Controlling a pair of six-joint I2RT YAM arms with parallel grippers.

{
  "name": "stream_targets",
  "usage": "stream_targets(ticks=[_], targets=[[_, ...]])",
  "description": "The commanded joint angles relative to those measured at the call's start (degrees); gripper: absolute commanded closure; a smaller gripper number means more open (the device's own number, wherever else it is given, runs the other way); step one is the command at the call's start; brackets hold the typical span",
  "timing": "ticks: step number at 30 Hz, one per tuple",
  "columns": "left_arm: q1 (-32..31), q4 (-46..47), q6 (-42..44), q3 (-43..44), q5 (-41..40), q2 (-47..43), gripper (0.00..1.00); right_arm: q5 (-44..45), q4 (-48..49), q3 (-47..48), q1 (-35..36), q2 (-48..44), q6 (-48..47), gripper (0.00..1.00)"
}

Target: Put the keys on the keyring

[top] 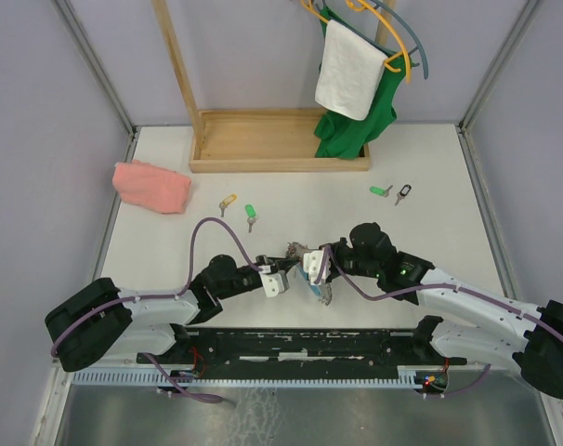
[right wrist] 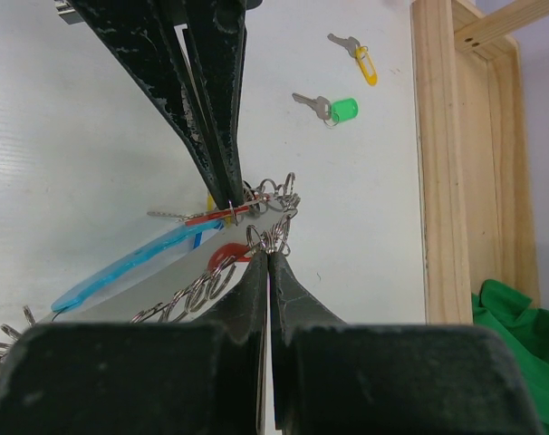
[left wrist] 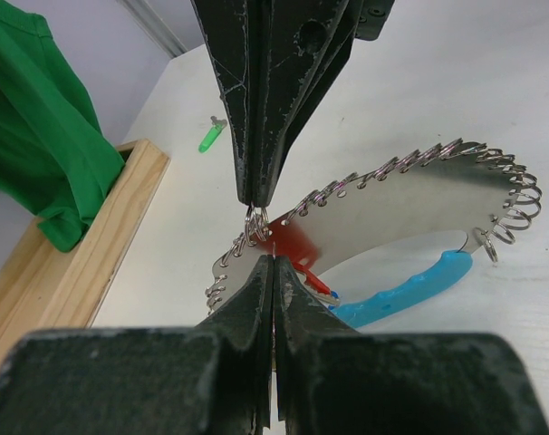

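The keyring (left wrist: 410,204) is a curved metal plate edged with small wire rings and a light-blue plastic piece (left wrist: 406,290); it is held up above mid-table (top: 317,288) between both grippers. My left gripper (left wrist: 273,261) is shut on the key with the red tag (left wrist: 293,243), held at the plate's ring edge. In the right wrist view, that key (right wrist: 211,217) shows edge-on in the left fingertips (right wrist: 222,186). My right gripper (right wrist: 270,254) is shut on one of the keyring's rings. The two grippers meet tip to tip in the top view, left (top: 286,263) and right (top: 305,258).
Loose keys lie farther back: yellow tag (top: 228,202), green tag (top: 250,214), another green tag (top: 381,190), a dark one (top: 404,193). A pink cloth (top: 151,186) lies back left. A wooden rack base (top: 263,139) carries a green garment (top: 351,125) and a white towel (top: 349,70).
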Motion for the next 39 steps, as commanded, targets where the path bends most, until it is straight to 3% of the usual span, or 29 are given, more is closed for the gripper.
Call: stream_targets(ticks=[1, 39], targets=[[-0.3, 3.6, -2.7, 1.7, -0.8, -0.5, 0.97, -0.2, 5.1, 1.2, 0.3, -0.8, 0.4, 0.99], [-0.2, 4.6, -7.1, 2.4, -2.8, -0.9, 0.97, -1.4, 4.0, 1.4, 0.4, -1.0, -0.3, 0.99]])
